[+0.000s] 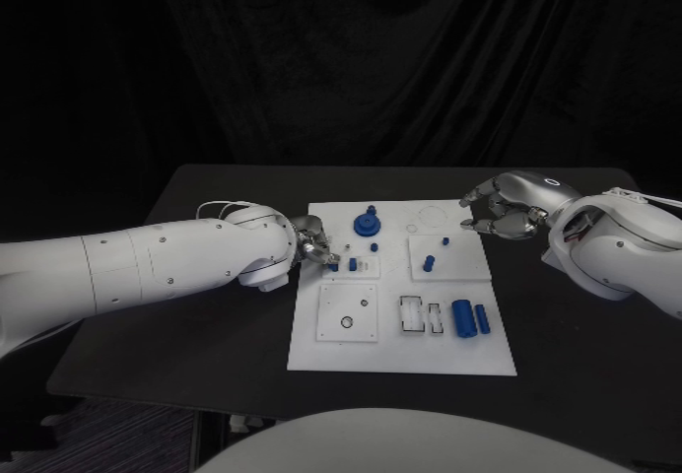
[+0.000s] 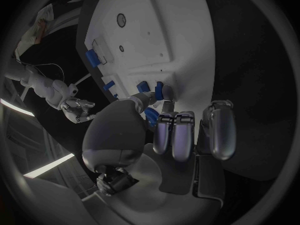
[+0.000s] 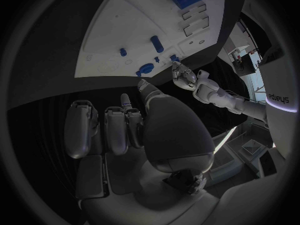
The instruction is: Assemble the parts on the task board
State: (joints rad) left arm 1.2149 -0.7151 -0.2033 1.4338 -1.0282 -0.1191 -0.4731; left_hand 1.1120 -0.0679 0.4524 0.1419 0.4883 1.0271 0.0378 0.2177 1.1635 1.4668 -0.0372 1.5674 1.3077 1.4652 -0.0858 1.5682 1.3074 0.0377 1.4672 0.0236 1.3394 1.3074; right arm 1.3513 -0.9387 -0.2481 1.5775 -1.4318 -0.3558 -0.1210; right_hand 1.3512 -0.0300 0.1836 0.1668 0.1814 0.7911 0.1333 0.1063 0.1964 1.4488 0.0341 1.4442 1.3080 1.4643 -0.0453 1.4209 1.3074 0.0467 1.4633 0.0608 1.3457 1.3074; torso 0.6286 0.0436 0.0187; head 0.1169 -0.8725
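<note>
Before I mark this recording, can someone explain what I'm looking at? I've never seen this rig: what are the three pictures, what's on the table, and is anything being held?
It is a robot with two white arms ending in silver hands, working at a black table. The head view looks down from the robot's head. The two round pictures come from cameras behind each wrist.

On the table lies the white task board with small blue parts: a round stacked piece, pegs standing in it, and two cylinders lying near its right edge.

The left hand is at the board's left edge, its fingers on a small blue part; whether it grips it is unclear. The right hand hovers off the board's far right corner, fingers curled, apparently holding nothing.
</note>
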